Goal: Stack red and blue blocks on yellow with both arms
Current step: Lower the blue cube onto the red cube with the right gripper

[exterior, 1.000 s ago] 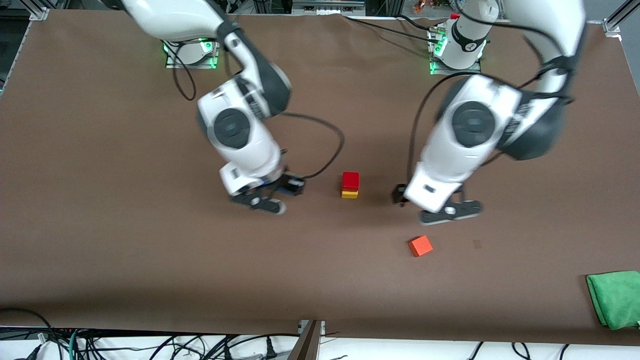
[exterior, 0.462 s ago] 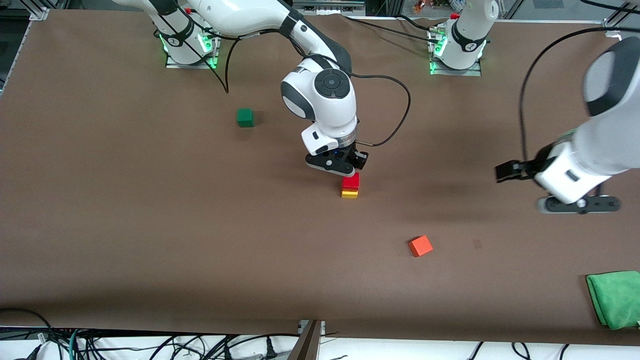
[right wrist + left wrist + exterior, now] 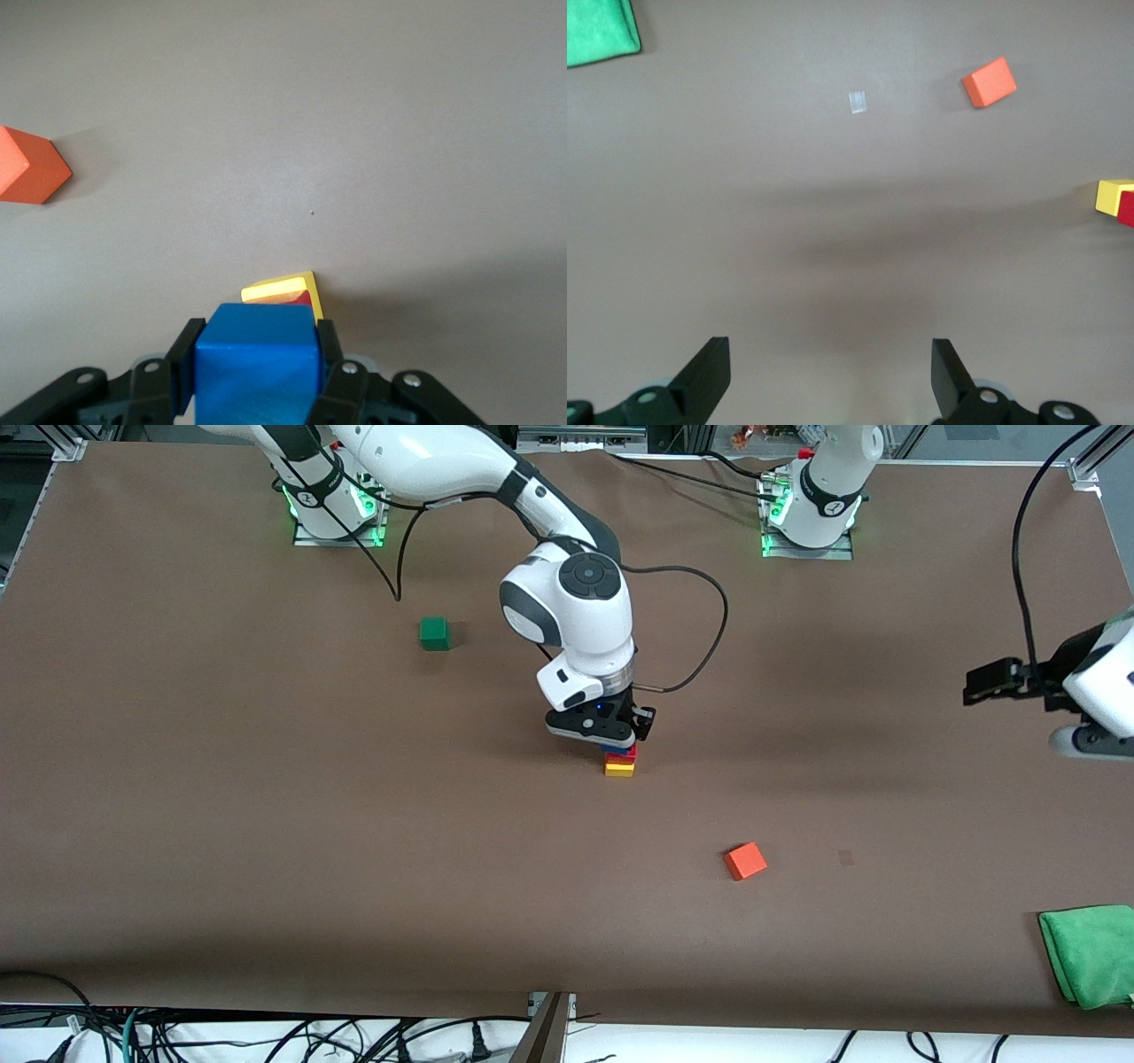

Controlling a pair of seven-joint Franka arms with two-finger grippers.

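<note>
**Placing the blue block on the red-and-yellow stack**

We hold the blue block [image 3: 257, 359] clamped in the right gripper [image 3: 606, 737] over the red block [image 3: 627, 752] on the yellow block [image 3: 619, 769]. Next we seat it squarely, then release. The left gripper [image 3: 828, 376] waits, fingers apart, toward three o'clock; the orange cube [image 3: 745, 861] lies at five.

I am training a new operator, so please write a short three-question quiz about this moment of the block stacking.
1. True or false: the red block lies on the yellow block.
2. What does the right hand hold? A) the orange cube B) the blue block C) the green cube
3. Fill in: the left hand is ____ and holds nothing, over bare table toward the left arm's end.

Key: 1 true; 2 B, held over the stack; 3 open.
</note>
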